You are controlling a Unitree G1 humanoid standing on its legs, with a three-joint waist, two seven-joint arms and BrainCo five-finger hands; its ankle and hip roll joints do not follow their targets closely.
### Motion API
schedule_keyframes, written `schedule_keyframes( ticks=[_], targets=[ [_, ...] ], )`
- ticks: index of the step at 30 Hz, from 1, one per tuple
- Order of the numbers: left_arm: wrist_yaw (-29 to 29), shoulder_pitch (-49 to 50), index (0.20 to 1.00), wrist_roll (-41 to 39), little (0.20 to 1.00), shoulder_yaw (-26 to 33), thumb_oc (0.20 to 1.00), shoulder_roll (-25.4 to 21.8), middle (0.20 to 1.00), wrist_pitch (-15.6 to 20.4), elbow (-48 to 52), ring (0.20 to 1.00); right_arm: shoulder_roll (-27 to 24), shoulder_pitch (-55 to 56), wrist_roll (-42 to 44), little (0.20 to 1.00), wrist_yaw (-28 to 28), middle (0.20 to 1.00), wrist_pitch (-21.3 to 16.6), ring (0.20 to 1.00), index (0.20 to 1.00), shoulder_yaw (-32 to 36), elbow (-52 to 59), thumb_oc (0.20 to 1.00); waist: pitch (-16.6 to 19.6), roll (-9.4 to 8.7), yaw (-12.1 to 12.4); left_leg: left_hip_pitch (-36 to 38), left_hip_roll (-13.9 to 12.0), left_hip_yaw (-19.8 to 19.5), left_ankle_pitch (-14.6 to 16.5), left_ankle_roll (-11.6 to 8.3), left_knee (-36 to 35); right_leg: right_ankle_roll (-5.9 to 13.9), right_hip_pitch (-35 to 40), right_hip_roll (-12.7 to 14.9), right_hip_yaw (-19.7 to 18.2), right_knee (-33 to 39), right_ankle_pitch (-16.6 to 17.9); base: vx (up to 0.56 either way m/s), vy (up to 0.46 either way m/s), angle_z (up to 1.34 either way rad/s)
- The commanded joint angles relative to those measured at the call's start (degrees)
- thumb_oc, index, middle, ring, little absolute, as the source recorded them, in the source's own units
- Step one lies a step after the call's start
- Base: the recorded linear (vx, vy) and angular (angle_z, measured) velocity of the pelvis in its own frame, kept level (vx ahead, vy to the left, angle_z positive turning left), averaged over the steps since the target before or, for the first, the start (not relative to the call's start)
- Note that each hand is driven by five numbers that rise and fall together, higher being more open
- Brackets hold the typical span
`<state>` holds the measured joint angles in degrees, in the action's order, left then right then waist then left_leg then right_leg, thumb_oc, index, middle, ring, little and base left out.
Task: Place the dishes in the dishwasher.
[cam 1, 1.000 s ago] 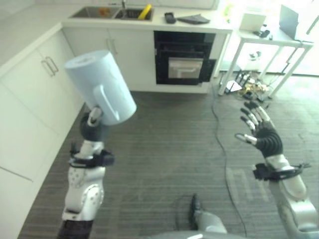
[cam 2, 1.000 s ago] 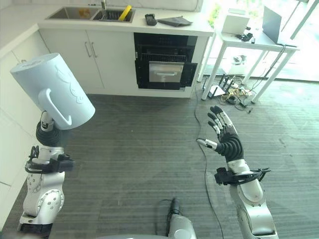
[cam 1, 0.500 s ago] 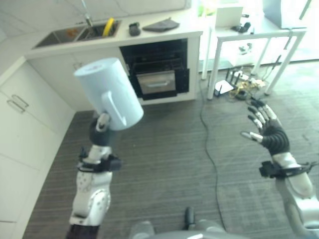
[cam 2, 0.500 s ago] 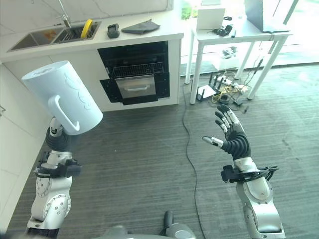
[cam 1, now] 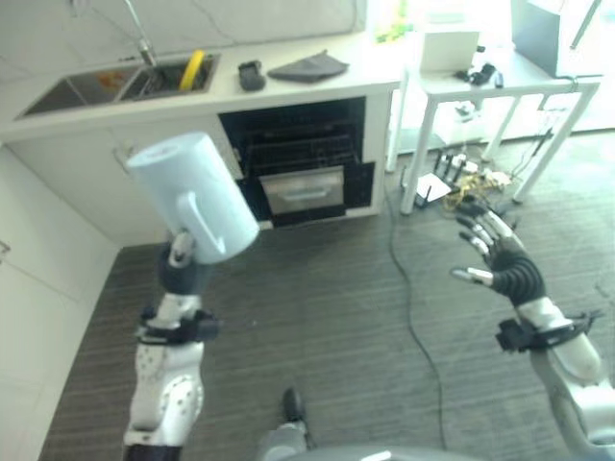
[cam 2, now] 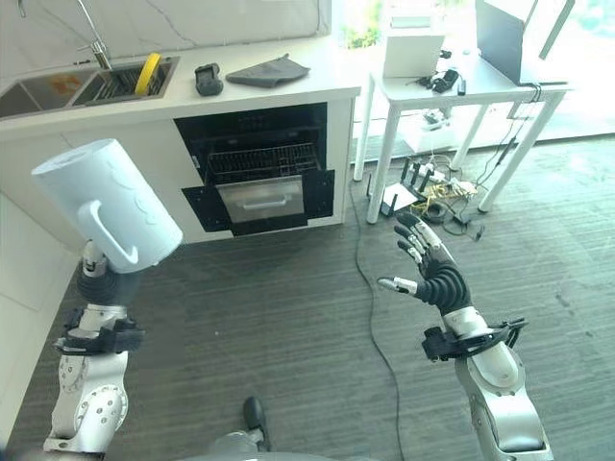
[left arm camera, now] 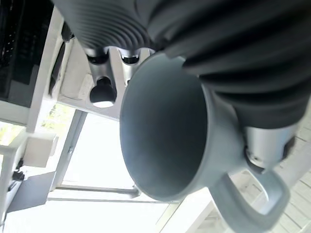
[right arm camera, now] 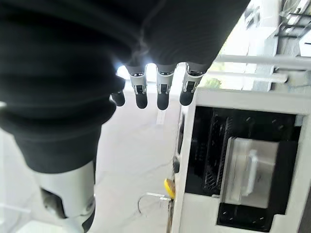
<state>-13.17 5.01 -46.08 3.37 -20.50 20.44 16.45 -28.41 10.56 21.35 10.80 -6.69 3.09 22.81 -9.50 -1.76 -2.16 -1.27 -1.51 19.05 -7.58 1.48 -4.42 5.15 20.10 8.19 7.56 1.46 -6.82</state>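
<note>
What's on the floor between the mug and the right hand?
Mostly bare grey floor, crossed by one dark cable running from the white table's foot; the eye views show it. The left hand holds the mug; the right hand is open.

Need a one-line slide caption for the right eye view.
Left hand holds a pale blue mug aloft, right hand open, facing the open dishwasher.

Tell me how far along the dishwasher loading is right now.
Nothing looks loaded yet. The left hand is curled round a pale blue mug, held up well short of the open dishwasher under the counter, whose rack looks empty from here. The right hand is open and empty. Carrying the mug over and racking it remains.
</note>
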Motion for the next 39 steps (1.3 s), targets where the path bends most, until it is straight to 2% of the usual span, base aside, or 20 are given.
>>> schedule_keyframes(
  ticks=[1, 2, 3, 4, 6, 9, 11, 13, 16, 19, 21, 24, 25, 26, 29, 31, 33, 34, 35, 39],
  targets=[
    [-0.69, -1.00, 0.200, 1.22, 0.200, 1.36, 0.200, -2.40, 0.200, 1.87, 4.54, 0.200, 0.87, -3.98, -0.42, 1.000, -2.10, 1.000, -1.97, 1.000, 1.000, 1.22, 1.02, 1.000, 2.50, -0.33, 2.67, -1.34, -4.03, -5.02, 0.63, -4.11, -0.58, 4.79, -3.55, 0.41, 2.34, -4.50, 4.67, 0.28, 0.295, 0.44],
    [-1.50, -1.25, 0.200, 1.42, 0.200, 1.65, 0.200, -2.53, 0.200, 0.30, 4.73, 0.200, 1.93, -4.27, -0.70, 1.000, -2.92, 1.000, -1.60, 1.000, 1.000, 1.14, 0.96, 1.000, 2.80, -0.86, 3.40, -0.58, -2.15, -7.55, 1.56, -2.75, -0.58, 5.79, -5.98, 1.50, 1.58, -11.83, 7.18, 0.27, 0.287, 0.49],
    [-1.96, -1.35, 0.200, 1.64, 0.200, 1.64, 0.200, -2.51, 0.200, -0.15, 4.78, 0.200, 2.39, -4.40, -0.68, 1.000, -3.08, 1.000, -1.56, 1.000, 1.000, 1.11, 0.97, 1.000, 2.87, -0.89, 3.65, -0.21, -1.49, -8.69, 1.91, -2.25, -0.58, 5.96, -7.29, 1.75, 1.28, -14.95, 8.05, 0.33, 0.342, 0.41],
    [-2.42, -1.28, 0.200, 3.08, 0.200, 1.67, 0.200, -2.15, 0.200, -1.30, 5.27, 0.200, 4.01, -3.91, -1.39, 1.000, -2.87, 1.000, -1.59, 1.000, 1.000, 0.81, 1.40, 1.000, 2.82, -0.38, 3.88, 1.20, -0.48, -10.85, 2.72, -1.61, -0.58, 6.02, -10.81, 2.43, 1.20, -22.86, 11.05, 0.28, 0.295, 0.44],
    [-2.31, -0.99, 0.200, 4.04, 0.200, 1.99, 0.200, -2.09, 0.200, -2.09, 5.44, 0.200, 4.93, -3.38, -1.87, 1.000, -2.01, 1.000, -1.52, 1.000, 1.000, 0.16, 1.50, 1.000, 2.44, 0.82, 3.28, 3.42, -0.43, -11.87, 3.69, -1.17, -0.58, 5.19, -15.66, 2.48, 0.76, -29.79, 11.77, 0.26, 0.257, 0.44],
    [0.11, -2.04, 0.200, 4.76, 0.200, 1.67, 0.200, -2.67, 0.200, -2.93, 5.14, 0.200, 4.60, -3.29, -2.16, 1.000, -1.25, 1.000, -1.59, 1.000, 1.000, -1.03, 1.01, 1.000, 1.52, 0.68, 2.16, 5.55, 0.12, -12.43, 4.56, -1.24, -0.58, 3.56, -18.62, 0.21, 2.05, -24.58, 8.56, 0.19, 0.038, 0.20],
    [0.53, -2.44, 0.200, 5.30, 0.200, 1.44, 0.200, -3.23, 0.200, -2.46, 5.35, 0.200, 3.41, -2.45, -0.11, 1.000, -0.87, 1.000, -2.62, 1.000, 1.000, 0.03, 0.93, 1.000, 0.32, 0.04, 1.21, 7.35, 0.22, -12.77, 5.84, -1.88, -0.58, 2.97, -18.88, -0.14, 5.24, -14.18, 7.68, 0.25, -0.121, 0.27],
    [0.36, -1.32, 0.200, 5.76, 0.200, 1.51, 0.200, -3.50, 0.200, -1.70, 5.94, 0.200, 2.38, -1.57, 1.93, 1.000, -0.36, 1.000, -3.73, 1.000, 1.000, 1.08, 0.84, 1.000, -0.65, -0.54, -0.17, 9.75, -0.11, -12.35, 8.27, -2.40, -0.58, 3.57, -20.16, 0.87, 5.84, -5.47, 10.64, 0.30, -0.214, 0.12],
    [0.13, 0.39, 0.200, 6.56, 0.200, 0.91, 0.200, -3.69, 0.200, -1.00, 6.90, 0.200, 2.35, -0.43, 2.37, 1.000, -0.90, 1.000, -3.92, 1.000, 1.000, 1.10, 1.80, 1.000, -1.19, -0.93, -2.43, 13.00, -0.41, -13.66, 11.61, -2.46, -0.58, 4.96, -23.91, 2.13, 1.83, -0.97, 17.11, 0.36, -0.328, 0.11],
    [0.55, 1.25, 0.200, 6.52, 0.200, 0.72, 0.200, -4.11, 0.200, -0.58, 7.38, 0.200, 2.29, -0.10, 2.32, 1.000, -1.08, 1.000, -4.20, 1.000, 1.000, 0.65, 1.95, 1.000, -0.77, -1.05, -3.01, 14.54, -0.84, -14.20, 12.98, -2.56, -0.58, 5.30, -23.54, 1.70, 1.38, 1.89, 17.51, 0.29, -0.297, 0.31],
    [2.27, 1.13, 0.200, 5.75, 0.200, 0.11, 0.200, -4.63, 0.200, -0.68, 7.63, 0.200, 1.53, -1.14, 1.88, 1.000, -2.24, 1.000, -3.23, 1.000, 1.000, -0.33, 2.19, 1.000, 1.14, -0.43, -3.47, 16.68, -2.19, -13.52, 14.20, -3.37, -0.58, 4.87, -22.61, 0.72, 2.14, 3.54, 17.07, 0.31, -0.357, 0.15],
    [1.86, 1.40, 0.200, 3.25, 0.200, 0.02, 0.200, -4.29, 0.200, -1.01, 7.92, 0.200, 0.85, -1.26, 1.30, 1.000, -3.27, 1.000, -2.53, 1.000, 1.000, -0.05, 2.51, 1.000, 2.57, 0.15, -4.21, 17.69, -3.51, -12.31, 13.32, -4.75, -0.58, 3.44, -21.84, -0.44, 1.46, 3.54, 16.49, 0.24, -0.296, -0.14],
    [1.61, 1.52, 0.200, 3.07, 0.200, -0.11, 0.200, -4.10, 0.200, -0.88, 8.10, 0.200, 0.33, -1.03, 1.25, 1.000, -3.31, 1.000, -2.67, 1.000, 1.000, 0.65, 2.43, 1.000, 2.78, 0.77, -4.40, 17.28, -4.97, -11.69, 10.04, -5.82, -0.05, 2.69, -21.10, -1.58, 1.02, 3.54, 15.53, 0.19, -0.244, -0.34],
    [0.99, 1.50, 0.200, 2.63, 0.200, -0.44, 0.200, -3.72, 0.200, -0.94, 8.24, 0.200, -0.05, -0.52, 1.73, 1.000, -3.04, 1.000, -2.45, 1.000, 1.000, 1.76, 2.68, 1.000, 2.82, 1.02, -4.63, 15.05, -6.53, -11.24, 6.89, -7.07, 3.90, 1.72, -20.24, -2.54, 0.48, 3.54, 14.40, 0.22, -0.242, -0.20],
    [-1.47, 1.83, 0.200, 0.92, 0.200, -0.80, 0.200, -2.94, 0.200, -0.09, 7.65, 0.200, -0.89, 0.24, 1.45, 1.000, -2.23, 1.000, -2.36, 1.000, 1.000, 3.24, 2.35, 1.000, 2.09, 0.98, -4.63, 10.18, -7.91, -11.15, 5.34, -8.08, 13.56, 0.32, -18.07, -3.39, 0.21, 3.54, 12.43, 0.15, -0.146, 0.13],
    [-2.63, 2.17, 0.200, 0.37, 0.200, -1.42, 0.200, -2.39, 0.200, 0.97, 6.68, 0.200, -1.12, -0.98, 0.52, 1.000, -2.39, 1.000, -1.53, 1.000, 1.000, 2.85, 1.32, 1.000, 1.21, 1.01, -3.15, 7.65, -5.40, -9.23, 7.62, -6.76, 5.49, 1.22, -16.14, -3.24, 0.78, 3.54, 10.84, 0.16, 0.022, 0.14],
    [-2.79, 2.18, 0.200, -0.01, 0.200, -1.38, 0.200, -2.48, 0.200, 1.19, 6.46, 0.200, -0.94, -1.25, -0.72, 1.000, -2.38, 1.000, -1.85, 1.000, 1.000, 2.45, 1.09, 1.000, 0.66, 1.52, -2.50, 7.44, -5.64, -7.60, 5.16, -7.16, -0.09, 1.70, -14.93, -3.21, 1.07, 3.54, 9.87, 0.12, 0.099, 0.09],
    [-2.67, 1.74, 0.200, 0.12, 0.200, -1.61, 0.200, -2.51, 0.200, 1.45, 6.16, 0.200, -0.87, -1.51, -1.32, 1.000, -2.43, 1.000, -2.08, 1.000, 1.000, 2.13, 0.95, 1.000, 0.39, 1.55, -2.20, 6.41, -6.09, -7.48, 4.08, -7.43, -0.30, 1.62, -14.23, -3.21, 1.03, 3.54, 9.34, 0.12, 0.212, 0.07],
    [-1.41, 0.25, 0.200, 1.38, 0.200, -2.69, 0.200, -1.94, 0.200, 2.44, 4.76, 0.200, -1.09, -2.50, -1.22, 1.000, -2.21, 1.000, -2.04, 1.000, 1.000, 1.35, 0.54, 1.000, 0.63, 1.55, -1.75, 5.64, -5.52, -9.07, 4.69, -6.84, -0.58, 1.42, -13.58, -2.94, 1.55, 3.54, 8.32, 0.10, 0.248, -0.17],
    [-1.32, -1.44, 0.200, 1.71, 0.200, -2.99, 0.200, -2.25, 0.200, 1.98, 4.38, 0.200, -0.07, -1.24, -1.11, 1.000, -2.26, 1.000, -2.44, 1.000, 1.000, 1.37, 1.82, 1.000, 1.66, 1.35, -1.79, 6.39, -5.45, -9.85, 5.71, -6.91, -0.58, 2.31, -13.29, -1.40, 4.47, 3.54, 8.39, 0.06, 0.125, -0.21]
  ],
)
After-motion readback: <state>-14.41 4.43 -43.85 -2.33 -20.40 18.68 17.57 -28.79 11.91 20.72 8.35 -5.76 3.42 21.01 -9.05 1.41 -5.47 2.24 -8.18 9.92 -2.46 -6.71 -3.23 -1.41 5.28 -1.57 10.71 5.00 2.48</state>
